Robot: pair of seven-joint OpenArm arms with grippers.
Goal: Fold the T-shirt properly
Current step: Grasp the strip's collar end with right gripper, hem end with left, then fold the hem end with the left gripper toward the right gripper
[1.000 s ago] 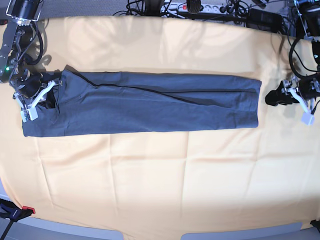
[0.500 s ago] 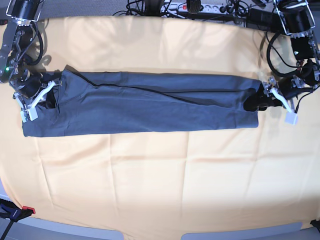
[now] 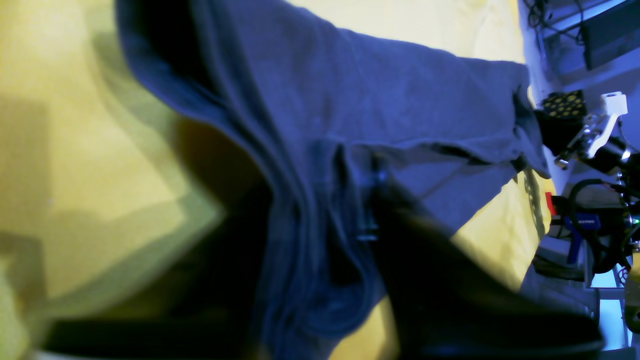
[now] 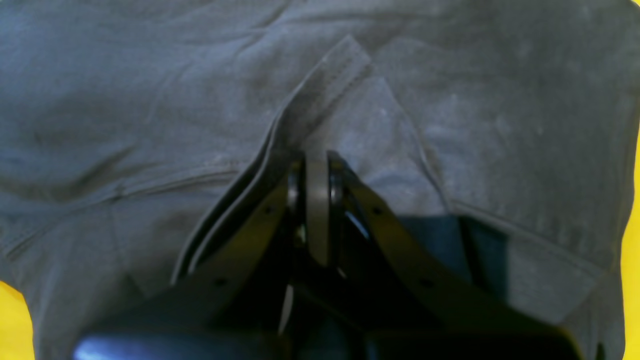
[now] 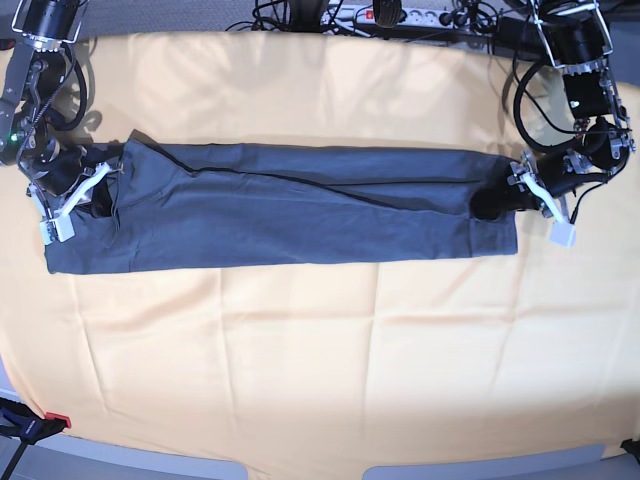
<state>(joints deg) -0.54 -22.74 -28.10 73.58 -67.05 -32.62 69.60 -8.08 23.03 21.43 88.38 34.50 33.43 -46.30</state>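
The dark blue-grey T-shirt (image 5: pixel 300 205) lies as a long narrow strip across the orange-yellow cloth. At its end on the left of the base view, my right gripper (image 5: pixel 98 190) is shut on it. In the right wrist view the fingers (image 4: pixel 317 167) pinch a folded edge of the T-shirt (image 4: pixel 450 125). My left gripper (image 5: pixel 490 205) sits on the opposite end. The blurred left wrist view shows the T-shirt (image 3: pixel 400 100) bunched and raised between dark fingers (image 3: pixel 425 260), and the gripper is still closing on the fabric.
The orange-yellow cloth (image 5: pixel 320 360) covers the whole table. Cables and a power strip (image 5: pixel 400 14) run along the back edge. A black clamp with a red tip (image 5: pixel 30 422) grips the front left corner.
My left gripper moved in from beside the shirt's end onto the fabric and its jaws are closing. The right gripper and its end of the shirt stayed put.
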